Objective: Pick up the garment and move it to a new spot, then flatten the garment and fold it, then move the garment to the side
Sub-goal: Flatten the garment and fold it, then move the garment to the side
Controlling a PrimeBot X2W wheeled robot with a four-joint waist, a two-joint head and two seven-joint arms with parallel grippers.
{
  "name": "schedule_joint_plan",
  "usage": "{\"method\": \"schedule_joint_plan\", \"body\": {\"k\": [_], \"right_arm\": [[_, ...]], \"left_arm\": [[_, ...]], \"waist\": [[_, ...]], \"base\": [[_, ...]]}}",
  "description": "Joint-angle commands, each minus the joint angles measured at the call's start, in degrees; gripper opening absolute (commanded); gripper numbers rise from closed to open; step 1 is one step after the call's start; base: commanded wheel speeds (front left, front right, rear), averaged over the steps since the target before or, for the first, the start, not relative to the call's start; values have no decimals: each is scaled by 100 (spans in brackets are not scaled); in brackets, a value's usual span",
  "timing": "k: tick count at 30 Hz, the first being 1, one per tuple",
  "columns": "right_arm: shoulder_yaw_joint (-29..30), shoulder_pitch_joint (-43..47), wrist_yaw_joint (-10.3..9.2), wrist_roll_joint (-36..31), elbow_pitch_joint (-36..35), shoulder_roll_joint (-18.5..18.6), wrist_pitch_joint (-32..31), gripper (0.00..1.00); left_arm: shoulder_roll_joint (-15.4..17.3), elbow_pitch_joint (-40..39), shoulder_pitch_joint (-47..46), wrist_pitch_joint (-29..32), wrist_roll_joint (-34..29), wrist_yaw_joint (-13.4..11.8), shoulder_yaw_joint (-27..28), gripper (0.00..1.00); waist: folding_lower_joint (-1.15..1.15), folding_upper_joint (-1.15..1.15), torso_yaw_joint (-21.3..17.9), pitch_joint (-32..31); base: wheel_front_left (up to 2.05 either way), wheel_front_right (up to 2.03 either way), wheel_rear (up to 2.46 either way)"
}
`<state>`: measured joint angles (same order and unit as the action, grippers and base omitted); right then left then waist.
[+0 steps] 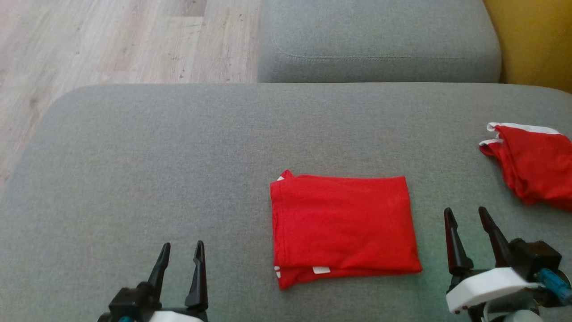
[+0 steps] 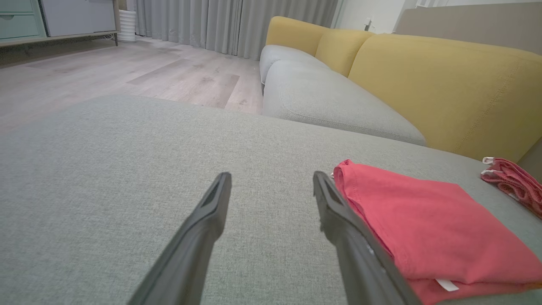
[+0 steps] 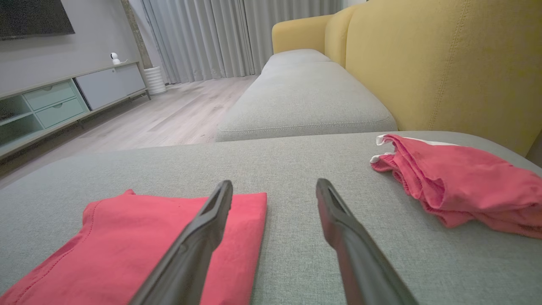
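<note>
A red garment lies folded into a neat rectangle on the grey cushion, a white tag showing at its near edge. The left wrist view has the garment just right of my fingers; the right wrist view has the garment at the lower left. My left gripper hovers open to the garment's left, nothing between its fingers. To the garment's right, my right gripper stands open and empty too. Both sit apart from the cloth.
A second red garment with white trim lies crumpled at the cushion's right edge, also the crumpled garment. A further grey seat cushion and yellow backrest lie beyond. Wooden floor drops off at the far left.
</note>
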<state>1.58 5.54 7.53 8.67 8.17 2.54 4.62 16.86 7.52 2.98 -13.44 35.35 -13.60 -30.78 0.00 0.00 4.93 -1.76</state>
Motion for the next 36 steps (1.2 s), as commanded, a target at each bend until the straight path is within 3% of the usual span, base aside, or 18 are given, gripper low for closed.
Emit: {"method": "schedule_joint_plan", "body": {"k": [1, 16, 27, 36], "right_arm": [[-146, -153, -4, 7, -208, 34, 48, 100], [-116, -290, -4, -113, -58, 33, -213, 100], [-138, -1272, -4, -486, 639, 33, -1889, 100], [-143, -1724, -4, -395, 1281, 33, -2637, 100]], "left_arm": [[6, -112, -182, -79, 10, -5, 258, 100], [44, -128, -267, -82, -20, -18, 217, 100], [47, -201, -406, -87, -32, -60, 260, 100], [-29, -220, -538, -116, -62, -43, 313, 100]], "waist": [[0, 0, 22, 8], [0, 0, 98, 84], [0, 0, 287, 389], [0, 0, 537, 773]], "base": [[0, 0, 0], [0, 0, 0], [0, 0, 0], [0, 0, 0]]}}
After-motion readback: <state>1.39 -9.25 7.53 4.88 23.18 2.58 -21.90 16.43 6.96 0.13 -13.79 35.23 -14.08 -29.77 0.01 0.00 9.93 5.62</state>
